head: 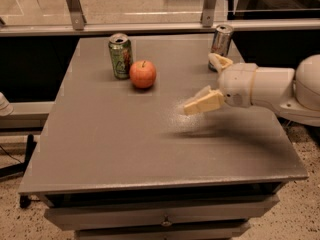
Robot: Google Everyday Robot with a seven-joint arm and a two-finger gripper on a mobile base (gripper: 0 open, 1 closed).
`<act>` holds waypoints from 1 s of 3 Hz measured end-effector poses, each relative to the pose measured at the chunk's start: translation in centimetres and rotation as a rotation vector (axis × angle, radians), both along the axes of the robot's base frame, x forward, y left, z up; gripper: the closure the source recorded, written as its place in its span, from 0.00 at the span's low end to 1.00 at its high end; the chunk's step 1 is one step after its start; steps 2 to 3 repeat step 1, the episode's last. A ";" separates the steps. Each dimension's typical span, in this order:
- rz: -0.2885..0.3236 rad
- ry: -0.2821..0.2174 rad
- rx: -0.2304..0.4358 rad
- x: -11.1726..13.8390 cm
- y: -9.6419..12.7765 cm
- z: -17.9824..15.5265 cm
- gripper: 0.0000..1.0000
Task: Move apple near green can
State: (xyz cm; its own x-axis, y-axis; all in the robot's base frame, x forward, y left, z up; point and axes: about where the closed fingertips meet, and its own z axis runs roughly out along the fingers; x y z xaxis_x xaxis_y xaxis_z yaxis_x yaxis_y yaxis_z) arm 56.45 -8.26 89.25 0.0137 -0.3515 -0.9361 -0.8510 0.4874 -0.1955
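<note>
The red-orange apple (143,74) sits on the grey table (125,149) at the back left. It stands right next to the green can (120,55), just to the can's right and front, with almost no gap between them. My gripper (201,84) is to the right of the apple, well apart from it, hovering over the table's middle right. It is open and empty; one cream finger (202,104) points left and low, the other (219,61) points up toward the back.
A slimmer silver-and-blue can (221,40) stands at the back right, close behind my gripper. A metal rail and glass panels run along the table's far edge. My white arm (280,89) reaches in from the right.
</note>
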 end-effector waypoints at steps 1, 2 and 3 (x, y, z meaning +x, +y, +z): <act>-0.026 -0.005 -0.006 -0.6 -1.9 0.0 0.00; -0.026 -0.005 -0.006 -0.6 -1.9 0.0 0.00; -0.026 -0.005 -0.006 -0.6 -1.9 0.0 0.00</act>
